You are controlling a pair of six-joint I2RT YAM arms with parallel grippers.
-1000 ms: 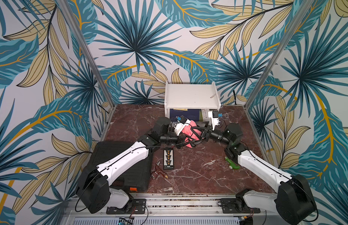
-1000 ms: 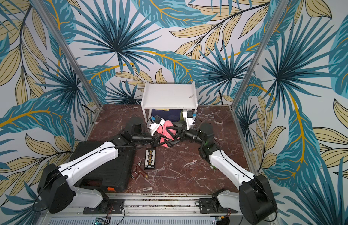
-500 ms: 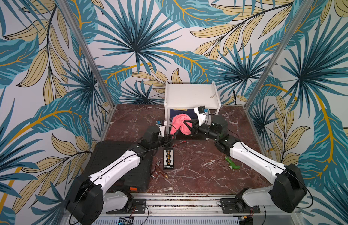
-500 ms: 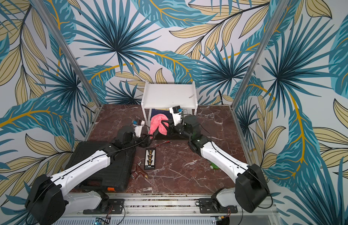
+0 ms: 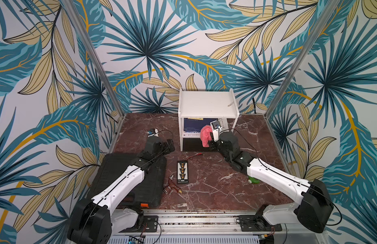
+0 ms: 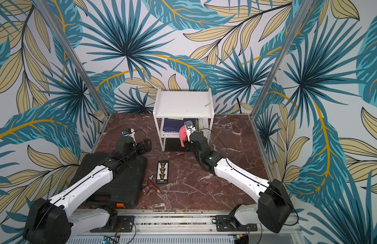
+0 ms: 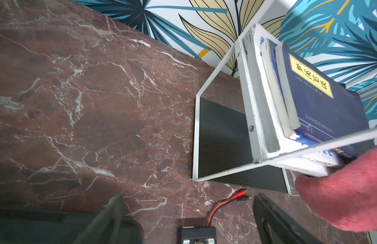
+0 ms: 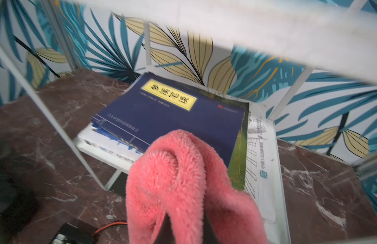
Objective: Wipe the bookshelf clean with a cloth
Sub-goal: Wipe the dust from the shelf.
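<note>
The white bookshelf (image 5: 204, 103) (image 6: 183, 104) stands at the back of the marble table in both top views. The pink cloth (image 5: 205, 135) (image 6: 182, 135) hangs folded in front of its lower tier. My right gripper (image 5: 210, 142) (image 8: 184, 229) is shut on the cloth (image 8: 179, 175), and fuzz covers most of its dark fingers. The cloth's lobe (image 7: 348, 196) hangs just in front of the shelf's lower board (image 7: 253, 109) in the left wrist view. My left gripper (image 5: 169, 145) (image 7: 187, 211) stands open and empty, well above the table, left of the shelf.
Books (image 8: 172, 114) lie on the lower tier, a black board (image 7: 221, 137) beneath it. A small scrap (image 5: 231, 104) lies on the top board. A black ribbed case (image 5: 120, 179), connector strip (image 5: 182, 171), red wire (image 5: 194, 156), copper fitting (image 5: 171, 188) and green toy (image 5: 252, 180) lie around.
My right gripper shut on the cloth at the shelf's front. My left gripper let go, opened wide and drew back to the left.
</note>
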